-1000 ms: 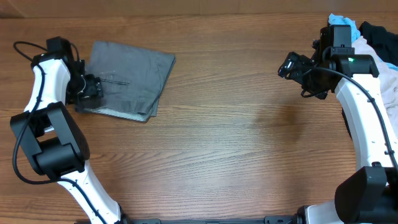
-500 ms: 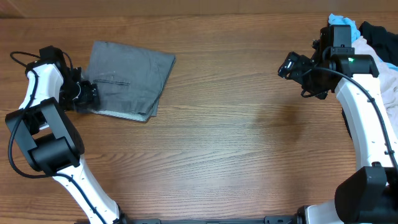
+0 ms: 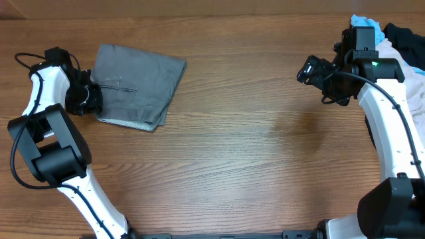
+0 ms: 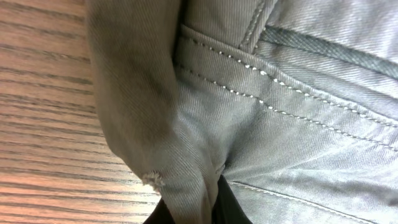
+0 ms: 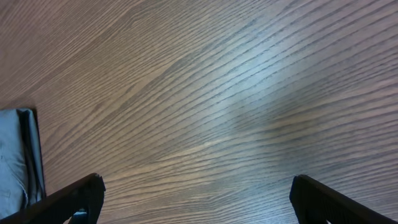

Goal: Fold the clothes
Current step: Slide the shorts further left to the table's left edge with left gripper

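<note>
The clothes, a pair of grey shorts (image 3: 139, 83), lie folded into a rough rectangle at the table's back left. My left gripper (image 3: 91, 99) is at their left edge and is shut on a fold of the grey cloth. The left wrist view shows the shorts (image 4: 280, 74) filling most of the frame, with stitched seams, and the left gripper (image 4: 199, 208) pinching a ridge of fabric between its dark fingers. My right gripper (image 3: 311, 69) hovers open far to the right, well away from the shorts. The right wrist view shows the right gripper (image 5: 196, 186) over bare wood, nothing between its fingers.
A pile of other laundry sits at the back right corner: a whitish garment (image 3: 406, 73), a light-blue cloth (image 3: 366, 21) and a black piece (image 3: 406, 33). The wooden table (image 3: 239, 153) stretches between the two arms.
The left gripper moved down a little at the shorts' left edge and closed on the cloth. The right arm has not moved.
</note>
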Controlling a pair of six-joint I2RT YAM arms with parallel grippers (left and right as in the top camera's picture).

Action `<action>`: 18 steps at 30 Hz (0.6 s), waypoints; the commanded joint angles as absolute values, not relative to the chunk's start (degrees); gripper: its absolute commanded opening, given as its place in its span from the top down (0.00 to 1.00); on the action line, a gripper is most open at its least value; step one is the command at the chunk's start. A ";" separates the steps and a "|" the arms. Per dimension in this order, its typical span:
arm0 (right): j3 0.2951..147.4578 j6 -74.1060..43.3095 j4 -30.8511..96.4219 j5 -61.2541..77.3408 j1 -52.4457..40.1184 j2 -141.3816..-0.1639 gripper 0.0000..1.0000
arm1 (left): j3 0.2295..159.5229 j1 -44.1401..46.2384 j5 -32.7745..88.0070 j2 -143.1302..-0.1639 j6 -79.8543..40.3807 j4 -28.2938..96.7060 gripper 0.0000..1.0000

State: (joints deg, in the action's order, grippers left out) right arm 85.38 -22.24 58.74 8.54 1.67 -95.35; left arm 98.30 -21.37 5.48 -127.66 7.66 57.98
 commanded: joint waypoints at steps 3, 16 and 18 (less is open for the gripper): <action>85.52 -22.11 58.65 7.94 1.58 -95.33 0.00 | 102.59 -21.78 4.54 -130.04 5.37 60.27 0.96; 85.52 -22.11 58.65 7.94 1.58 -95.33 0.00 | 107.55 -25.34 3.36 -129.43 -10.33 59.72 0.96; 85.52 -22.11 58.67 7.94 1.58 -95.33 0.00 | 107.55 -26.13 4.27 -129.19 -10.35 58.74 0.96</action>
